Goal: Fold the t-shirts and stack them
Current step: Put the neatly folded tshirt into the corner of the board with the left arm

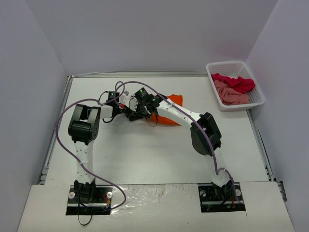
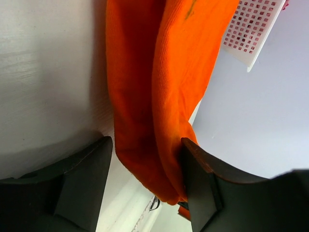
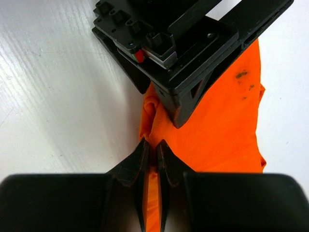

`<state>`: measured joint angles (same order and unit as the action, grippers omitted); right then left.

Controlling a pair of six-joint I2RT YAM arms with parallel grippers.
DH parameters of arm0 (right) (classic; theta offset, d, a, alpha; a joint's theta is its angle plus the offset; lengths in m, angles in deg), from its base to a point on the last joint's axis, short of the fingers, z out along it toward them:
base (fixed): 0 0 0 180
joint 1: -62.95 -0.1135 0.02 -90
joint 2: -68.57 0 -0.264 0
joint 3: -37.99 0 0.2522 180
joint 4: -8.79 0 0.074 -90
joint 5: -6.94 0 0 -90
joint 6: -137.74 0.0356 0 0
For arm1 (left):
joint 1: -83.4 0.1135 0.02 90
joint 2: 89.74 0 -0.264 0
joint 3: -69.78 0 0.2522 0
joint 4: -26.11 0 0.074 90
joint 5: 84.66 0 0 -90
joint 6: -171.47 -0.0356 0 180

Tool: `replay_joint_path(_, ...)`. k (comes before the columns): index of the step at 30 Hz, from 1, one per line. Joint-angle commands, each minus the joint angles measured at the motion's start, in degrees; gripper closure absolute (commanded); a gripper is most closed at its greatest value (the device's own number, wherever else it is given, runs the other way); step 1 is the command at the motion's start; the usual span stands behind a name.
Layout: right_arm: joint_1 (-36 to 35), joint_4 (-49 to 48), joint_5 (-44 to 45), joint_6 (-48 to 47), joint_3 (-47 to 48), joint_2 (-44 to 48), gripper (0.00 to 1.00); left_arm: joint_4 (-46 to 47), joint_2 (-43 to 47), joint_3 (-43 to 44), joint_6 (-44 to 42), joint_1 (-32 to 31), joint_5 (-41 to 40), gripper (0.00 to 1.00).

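Observation:
A bright orange t-shirt lies bunched at mid-table, mostly under the two arms. My right gripper is shut on a fold of the orange t-shirt, with cloth showing between its pinched fingers. Facing it, my left gripper is open around a hanging fold of the orange t-shirt. That fold rests against the right finger and stands clear of the left finger. From above, both grippers meet at the shirt's left end, left gripper beside right gripper. A crimson t-shirt and a pink t-shirt lie in the basket.
The white lattice basket stands at the table's back right corner, and its corner shows in the left wrist view. Grey walls enclose the table on three sides. A purple cable loops round the left arm.

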<state>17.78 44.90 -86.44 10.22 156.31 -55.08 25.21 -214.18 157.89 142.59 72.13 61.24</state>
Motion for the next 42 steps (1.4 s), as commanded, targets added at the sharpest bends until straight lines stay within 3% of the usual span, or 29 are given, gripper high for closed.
replay_joint_path(1, -0.71, 1.91, 0.13, 0.52, 2.41, 0.17, 1.00, -2.14, 0.78, 2.12, -2.15, -0.51, -0.79, 0.43)
replay_joint_path(6, -1.33, 2.08, -0.23, 0.52, 1.97, 0.35, 1.00, -2.58, -0.01, 3.17, -2.50, -0.68, -0.70, 0.46)
replay_joint_path(11, -1.85, 2.17, -0.40, 0.52, 2.06, -0.09, 1.00, -2.67, -0.54, 3.79, -3.20, -0.86, -0.18, 0.70)
replay_joint_path(20, -2.91, 2.61, -0.23, 0.08, 1.97, -0.62, 1.00, -3.81, -2.38, 5.46, -4.17, -1.04, 0.26, 0.72)
replay_joint_path(23, -3.00, 2.79, -0.23, -0.01, 1.88, -0.71, 1.00, -5.04, -2.03, 5.90, -5.31, -1.04, -0.09, 0.80)
replay_joint_path(24, -3.00, 2.88, -0.31, -0.19, 1.80, -0.71, 0.99, -5.39, -2.03, 6.16, -6.01, -1.04, 0.00, 0.89)
replay_joint_path(26, -3.17, 3.23, -0.14, -0.28, 1.71, -0.62, 0.81, -5.92, -2.21, 6.69, -6.45, -0.95, 0.26, 0.97)
replay_joint_path(29, -3.52, 4.28, -0.58, -0.36, 1.18, -0.10, 0.73, -7.06, -2.03, 7.39, -7.68, -1.04, 0.26, 0.98)
replay_joint_path(33, -3.79, 7.53, -5.22, 0.34, 1.01, 1.74, 0.35, -8.81, -1.68, 8.27, -9.78, -1.04, 0.26, 0.98)
replay_joint_path(34, -3.87, 7.62, -5.58, 0.43, 0.74, 3.67, 0.30, -9.60, -1.68, 8.62, -10.32, -1.04, 0.26, 0.98)
replay_joint_path(42, -0.28, 7.19, -4.62, 1.65, 1.09, 14.31, 0.26, -21.55, -2.21, 14.06, -19.89, -1.56, -1.84, 0.98)
